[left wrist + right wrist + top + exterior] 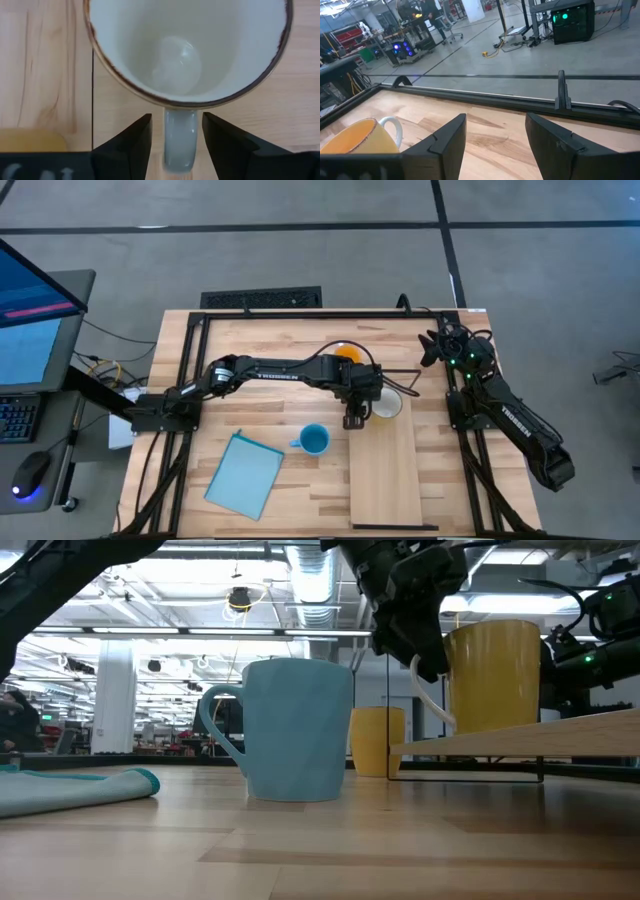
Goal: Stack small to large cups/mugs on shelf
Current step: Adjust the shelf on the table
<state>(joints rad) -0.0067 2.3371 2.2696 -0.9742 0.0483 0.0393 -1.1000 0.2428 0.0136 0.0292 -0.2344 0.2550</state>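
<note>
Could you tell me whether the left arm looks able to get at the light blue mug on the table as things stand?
Probably yes. The left gripper hangs by the cream mug on the shelf, jaws open around its handle, and the light blue mug stands nearby, uncovered.

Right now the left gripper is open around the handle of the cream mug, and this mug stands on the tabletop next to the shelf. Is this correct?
Not quite. The left gripper is open around the handle of the cream mug, but the mug stands on the shelf, not the tabletop. The low view shows it raised on the board.
</note>
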